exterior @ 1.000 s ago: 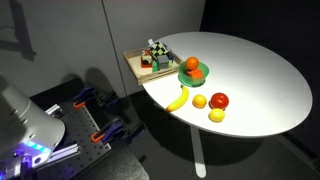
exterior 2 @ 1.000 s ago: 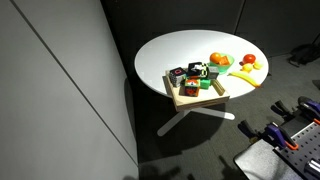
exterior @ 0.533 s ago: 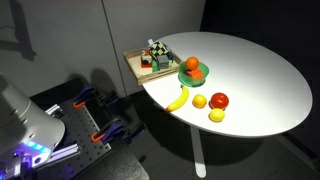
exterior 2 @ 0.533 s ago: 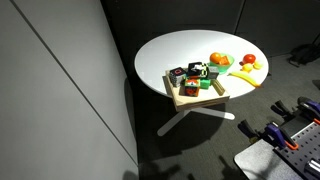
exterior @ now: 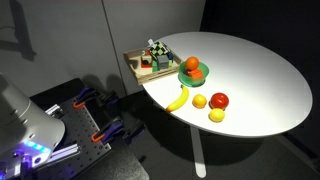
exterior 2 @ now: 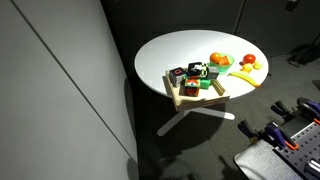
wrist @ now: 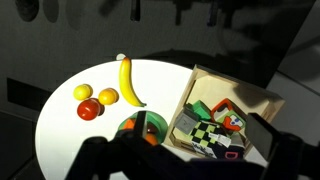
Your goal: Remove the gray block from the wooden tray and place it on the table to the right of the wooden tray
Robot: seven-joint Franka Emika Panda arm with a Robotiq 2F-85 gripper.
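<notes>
Hovering well above the bench (wrist: pixel 165 85), the claw (wrist: pixel 188 150) is spread and empty. Nothing is done: blocks (wrist: pixel 210 130) fill the wooden tray (wrist: pixel 255 95) below it; the gray block can be singled out there.

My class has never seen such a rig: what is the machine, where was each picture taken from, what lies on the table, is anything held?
It is one robot arm with a gripper. Two cameras stand outside it, looking down on the round white table; the third rides on the wrist. On it lie a wooden tray of coloured blocks, a green bowl with fruit, a banana and three round fruits. The gripper shows only as dark shapes low in the wrist view; nothing appears held.
</notes>
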